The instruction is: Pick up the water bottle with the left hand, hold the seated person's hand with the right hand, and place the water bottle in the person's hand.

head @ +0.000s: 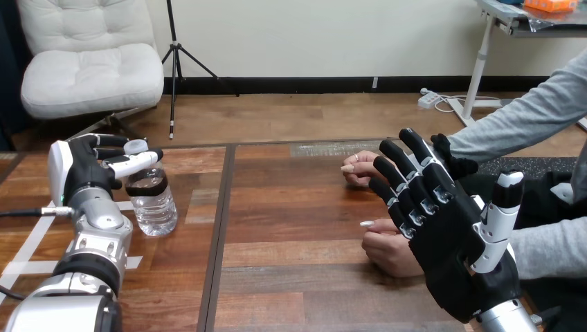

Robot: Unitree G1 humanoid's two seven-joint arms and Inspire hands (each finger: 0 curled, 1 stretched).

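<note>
Clear plastic, the water bottle [154,207] stands upright on the wooden table [291,277] at about 9 o'clock from the table's middle, beside strips of white tape [28,250]. The left hand [83,173] is at the bottle's 9 o'clock and closes on its top. The thumb lies across the front of the neck, the fingers reach behind, and the white cap [136,146] shows between them.

Over at 3 o'clock the right hand [457,256] is spread wide, its fingers [398,162] straight and pointing toward 11 o'clock, and it grips nothing. Two hands of the person lie on the table there. The person's far hand [358,168] rests at 10 o'clock from the robot's fingertips. The person's near hand [387,250] lies at 9 o'clock from the robot's palm, partly covered by it. I cannot tell whether the right hand touches either of them.
</note>
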